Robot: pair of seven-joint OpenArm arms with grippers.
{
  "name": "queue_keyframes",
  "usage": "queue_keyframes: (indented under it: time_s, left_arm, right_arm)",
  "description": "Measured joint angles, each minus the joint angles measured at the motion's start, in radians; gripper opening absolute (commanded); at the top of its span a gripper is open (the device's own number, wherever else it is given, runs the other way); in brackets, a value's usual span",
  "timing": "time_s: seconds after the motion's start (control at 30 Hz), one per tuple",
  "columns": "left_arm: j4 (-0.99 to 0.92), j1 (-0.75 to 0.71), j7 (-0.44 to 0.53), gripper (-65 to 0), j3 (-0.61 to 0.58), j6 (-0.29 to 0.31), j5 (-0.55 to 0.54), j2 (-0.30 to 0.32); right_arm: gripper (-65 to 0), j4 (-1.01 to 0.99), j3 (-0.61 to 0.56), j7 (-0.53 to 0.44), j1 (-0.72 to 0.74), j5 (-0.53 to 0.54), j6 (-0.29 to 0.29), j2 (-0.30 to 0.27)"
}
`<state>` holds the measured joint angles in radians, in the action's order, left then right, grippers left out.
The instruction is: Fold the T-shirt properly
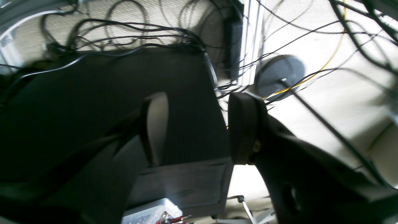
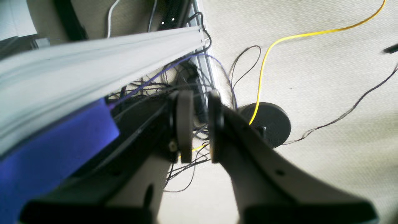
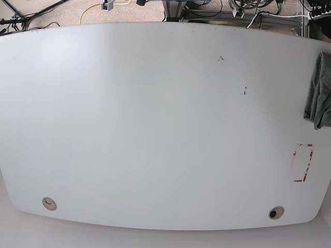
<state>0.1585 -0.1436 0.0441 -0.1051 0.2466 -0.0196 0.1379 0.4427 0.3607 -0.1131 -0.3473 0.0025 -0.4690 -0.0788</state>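
A: Where's the T-shirt (image 3: 318, 90)?
B: On the counter (image 3: 155, 129) edge, away from both; soft, limp, pinch its hem. Left gripper (image 1: 199, 127) spread, right gripper (image 2: 197, 130) nearly pressed together, both empty

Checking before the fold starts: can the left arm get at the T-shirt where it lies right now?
Probably yes. The T-shirt lies bunched at the table's right edge in the base view, the left arm's side; nothing lies around it, and the left gripper is open and empty.
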Motion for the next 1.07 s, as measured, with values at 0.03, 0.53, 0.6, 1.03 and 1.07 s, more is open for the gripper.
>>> queue_keyframes:
  time_s: [0.03, 0.53, 0.6, 1.03, 1.07]
  left_arm:
    - [-0.024, 0.016, 0.006, -36.7, 0.0, 0.0, 0.0, -0.007]
    - [-0.068, 0.064, -0.002, -37.1, -0.001, -0.124, 0.0, -0.01]
    - [-0.067, 0.066, 0.0, -37.1, -0.001, -0.124, 0.0, -0.012]
    - [-0.064, 0.069, 0.006, -36.9, 0.003, -0.124, 0.0, -0.027]
    - [-0.064, 0.069, 0.006, -36.9, 0.003, -0.124, 0.0, -0.03]
  right_arm:
    - [-56.3, -0.024, 0.0, -0.002, 0.019, 0.005, 0.009, -0.008]
    - [-56.1, -0.105, -0.029, 0.02, 0.115, -0.208, 0.2, 0.001]
    - [-56.1, -0.106, -0.029, 0.023, 0.113, -0.212, 0.196, 0.01]
    - [-56.1, -0.105, -0.034, 0.019, 0.119, -0.212, 0.198, 0.004]
    - [-56.1, -0.105, -0.034, 0.019, 0.119, -0.212, 0.2, 0.004]
